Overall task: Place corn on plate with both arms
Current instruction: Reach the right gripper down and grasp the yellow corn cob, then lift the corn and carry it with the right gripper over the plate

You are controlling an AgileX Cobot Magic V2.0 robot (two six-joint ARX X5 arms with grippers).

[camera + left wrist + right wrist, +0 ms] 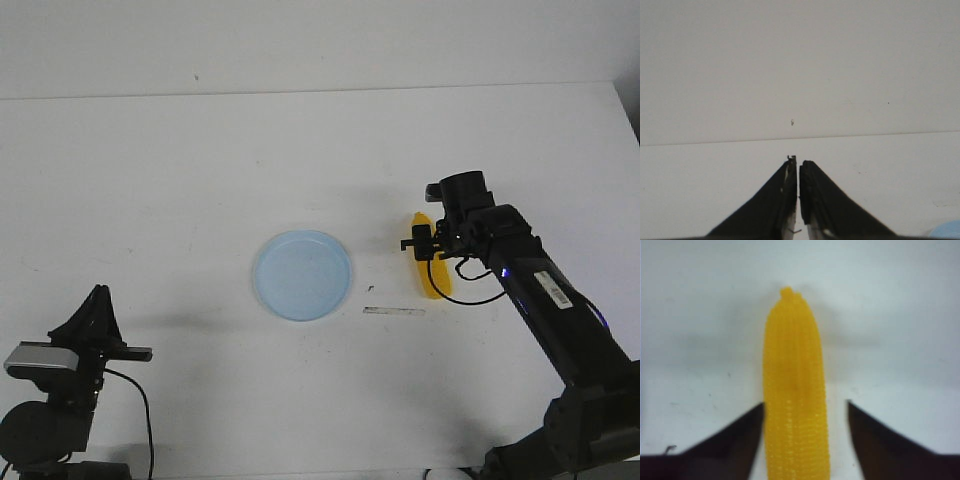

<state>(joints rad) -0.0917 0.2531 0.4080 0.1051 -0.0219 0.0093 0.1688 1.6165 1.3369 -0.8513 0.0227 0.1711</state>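
The yellow corn [428, 262] lies on the white table, right of the pale blue plate [302, 274]. My right gripper [428, 245] is over the corn's middle. In the right wrist view the corn [794, 390] runs lengthwise between the two open fingers [742, 437]; one finger lines up with its edge and the other stands apart from it. My right gripper [805, 404] is open. My left gripper [97, 305] is at the table's near left, far from the plate, and is shut and empty [798, 162]. A sliver of the plate [947, 231] shows in the left wrist view.
A thin transparent strip [393, 311] lies on the table between plate and corn, near the front. The table's far edge meets a white wall [300, 45].
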